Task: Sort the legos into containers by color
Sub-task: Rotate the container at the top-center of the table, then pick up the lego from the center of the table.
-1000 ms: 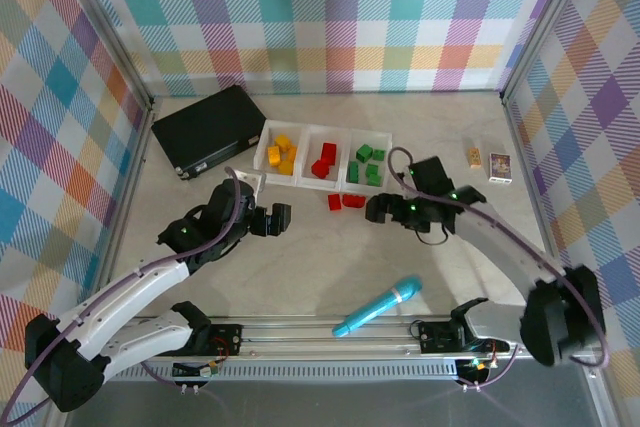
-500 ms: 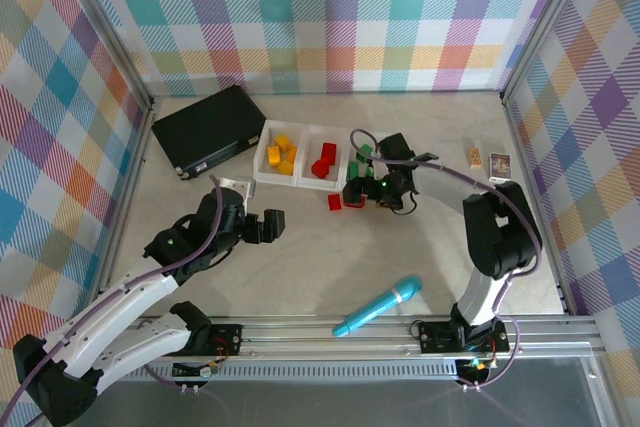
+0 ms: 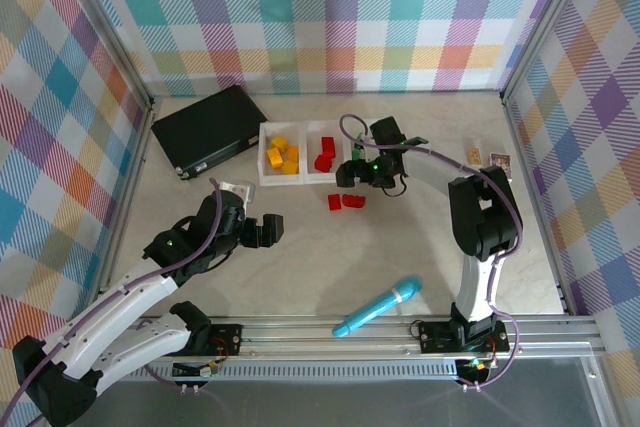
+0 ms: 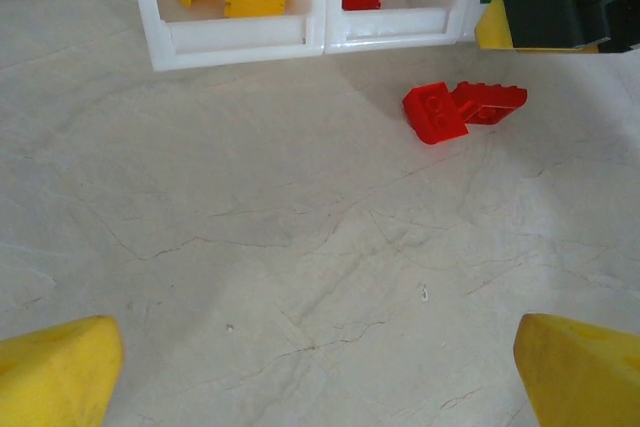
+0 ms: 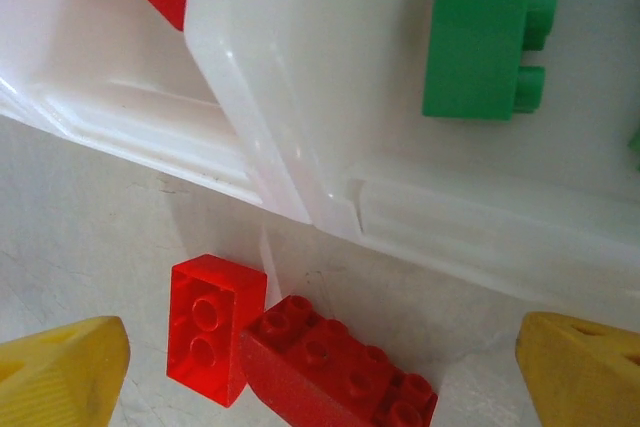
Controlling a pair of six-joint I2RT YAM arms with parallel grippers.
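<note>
The white tray [image 3: 311,179] holds yellow legos [image 3: 283,156] in its left compartment, red ones [image 3: 325,156] in the middle and green ones [image 5: 480,37] on the right. Two red bricks lie together on the table just in front of it: a small one upside down [image 5: 215,327] and a longer one studs up [image 5: 340,362]. My right gripper [image 3: 350,177] hangs open over the tray's front wall [image 5: 270,137], and those two bricks lie between its yellow fingertips [image 5: 60,367]. Further left, my left gripper [image 3: 268,231] is open over bare table, with both red bricks [image 4: 433,112] ahead of it.
A flat black case [image 3: 210,127] lies at the back left beside the tray. A blue stick [image 3: 377,307] lies near the front rail. Two small cards [image 3: 487,157] sit at the back right. The right arm arches over the table's right half.
The right arm has swung left and back, bringing its gripper from right of the loose red bricks to the tray's front wall above them. The left gripper drew back slightly.
</note>
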